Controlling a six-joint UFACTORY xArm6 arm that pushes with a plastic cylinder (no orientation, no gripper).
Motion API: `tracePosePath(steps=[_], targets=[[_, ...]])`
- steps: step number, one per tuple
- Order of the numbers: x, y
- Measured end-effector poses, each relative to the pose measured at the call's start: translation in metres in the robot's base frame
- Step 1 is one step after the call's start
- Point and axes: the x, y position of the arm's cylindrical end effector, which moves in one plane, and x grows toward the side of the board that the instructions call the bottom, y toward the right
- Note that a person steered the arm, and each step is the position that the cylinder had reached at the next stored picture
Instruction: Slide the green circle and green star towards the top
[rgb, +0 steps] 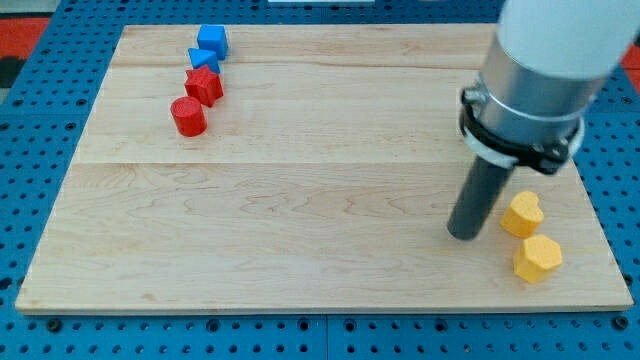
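No green circle or green star shows in the camera view; the arm's body covers the board's upper right and may hide them. My tip (463, 235) rests on the wooden board (300, 200) at the lower right. It stands just left of a yellow heart-shaped block (523, 214), apart from it. A yellow hexagon block (538, 259) lies below the heart.
At the view's upper left a blue cube (212, 41), a small blue block (203, 59), a red star-like block (204, 85) and a red cylinder (188, 116) lie in a line. Blue pegboard surrounds the board.
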Motion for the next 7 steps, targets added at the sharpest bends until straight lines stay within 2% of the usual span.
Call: tracePosePath(steps=[1, 4, 7], targets=[[-0.013, 0.002], [-0.052, 0.078], [-0.133, 0.075]])
